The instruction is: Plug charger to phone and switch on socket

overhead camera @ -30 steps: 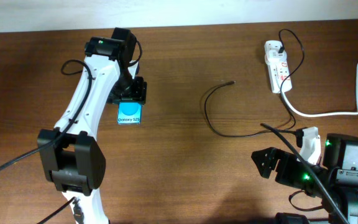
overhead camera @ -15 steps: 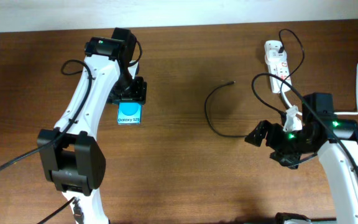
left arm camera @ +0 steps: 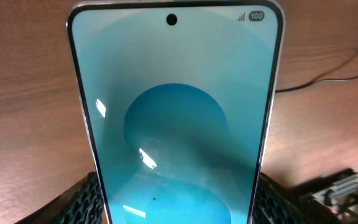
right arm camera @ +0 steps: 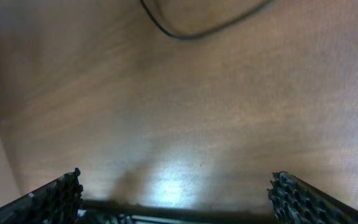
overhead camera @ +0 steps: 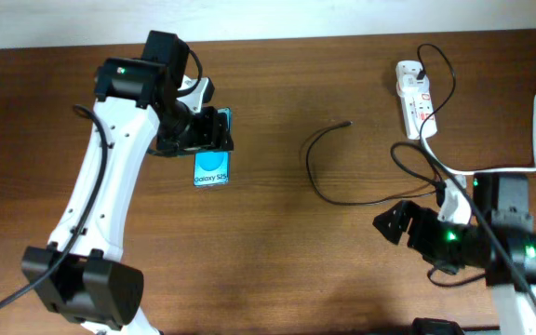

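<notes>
Left gripper (overhead camera: 207, 138) clamped on the long sides of the phone (overhead camera: 211, 169), cyan screen facing up, at the table's (overhead camera: 277, 270) left-centre. Right gripper (overhead camera: 391, 224) has its fingers (right arm camera: 58, 194) spread wide and empty over bare wood, near the charger (overhead camera: 311, 177) loop. The connector tip (overhead camera: 347, 122) lies well apart from the phone. The socket (overhead camera: 415, 100) sits at far right.

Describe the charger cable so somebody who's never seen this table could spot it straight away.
On the brown wooden table, find the white socket near the far right edge. Left of it, toward the table's middle, lies the charger, curled in an open hook that ends in a small connector tip. Unlike the thick white cord by the socket, it is black and very thin.
</notes>
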Controlling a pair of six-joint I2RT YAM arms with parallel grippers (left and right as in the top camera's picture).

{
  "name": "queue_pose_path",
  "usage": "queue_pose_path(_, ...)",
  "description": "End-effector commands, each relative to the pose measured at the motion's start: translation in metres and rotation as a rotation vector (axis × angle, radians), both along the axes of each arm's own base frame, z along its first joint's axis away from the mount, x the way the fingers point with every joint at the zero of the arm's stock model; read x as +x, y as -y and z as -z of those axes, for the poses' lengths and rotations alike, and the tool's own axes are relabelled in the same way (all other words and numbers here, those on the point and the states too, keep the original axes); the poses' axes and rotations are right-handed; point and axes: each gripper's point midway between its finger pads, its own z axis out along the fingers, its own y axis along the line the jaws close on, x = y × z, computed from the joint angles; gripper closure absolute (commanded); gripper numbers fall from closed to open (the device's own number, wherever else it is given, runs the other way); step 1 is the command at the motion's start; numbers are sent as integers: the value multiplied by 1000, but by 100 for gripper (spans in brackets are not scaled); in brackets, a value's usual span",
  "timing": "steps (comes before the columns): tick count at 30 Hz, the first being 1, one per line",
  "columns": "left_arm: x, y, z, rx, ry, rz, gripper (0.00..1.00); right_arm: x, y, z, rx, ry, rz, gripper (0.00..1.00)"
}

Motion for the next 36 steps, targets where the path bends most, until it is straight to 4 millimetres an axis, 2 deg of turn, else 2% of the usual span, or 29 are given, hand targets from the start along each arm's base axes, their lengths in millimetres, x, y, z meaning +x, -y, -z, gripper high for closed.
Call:
queue_pose_path(1, -6, 17, -34, -126, 27, -71, 54, -14, -2, -32, -81, 240, -88, 2)
queue_pose_path(3, -5, 44, -44, -231, 27, -70, 55, -27, -4, -55, -123, 414, -104, 2)
queue_pose_path(5, -4, 57, -47, -253, 25, -94, 54, -34, -6, -62, -129, 464, -105, 2)
queue_pose_path(9, 5, 77, -55, -308, 31, -177, 54, -23, -20, -75, -56, 554, -157, 2)
queue_pose_path(13, 16, 81, -61, -352, 23, -278, 54, -3, -24, -87, 15, 637, -128, 2)
queue_pose_path(14, 20, 83, -64, -370, 26, -307, 54, 1, -27, -96, 30, 685, -148, 2)
queue_pose_path(16, 26, 85, -68, -397, 27, -351, 54, 4, -34, -111, 59, 754, -189, 2)
queue_pose_path(18, 30, 86, -70, -417, 15, -394, 55, 5, -36, -115, 63, 773, -200, 2)
queue_pose_path(21, 37, 88, -75, -448, 22, -433, 54, 12, -45, -128, 86, 892, -287, 2)
queue_pose_path(23, 38, 92, -80, -477, 19, -429, 54, 27, -44, -120, 89, 943, -291, 2)
queue_pose_path(25, 40, 94, -82, -487, 27, -428, 55, 40, -43, -110, 127, 922, -275, 2)
queue_pose_path(27, 42, 94, -84, -498, 35, -433, 54, 55, -53, -107, 173, 931, -339, 2)
queue_pose_path(29, 45, 95, -86, -506, 45, -433, 54, 69, -78, -103, 221, 933, -439, 2)
queue_pose_path(32, 48, 96, -88, -520, 51, -445, 54, 88, -137, -91, 309, 960, -630, 2)
queue_pose_path(33, 48, 96, -89, -521, 49, -447, 54, 96, -145, -83, 302, 949, -633, 2)
queue_pose_path(34, 48, 96, -89, -523, 42, -458, 54, 120, -152, -58, 228, 906, -571, 1)
queue_pose_path(35, 48, 96, -89, -530, 30, -480, 54, 131, -158, -49, 189, 906, -545, 2)
queue_pose_path(36, 49, 97, -90, -537, 28, -489, 54, 139, -163, -49, 168, 929, -526, 2)
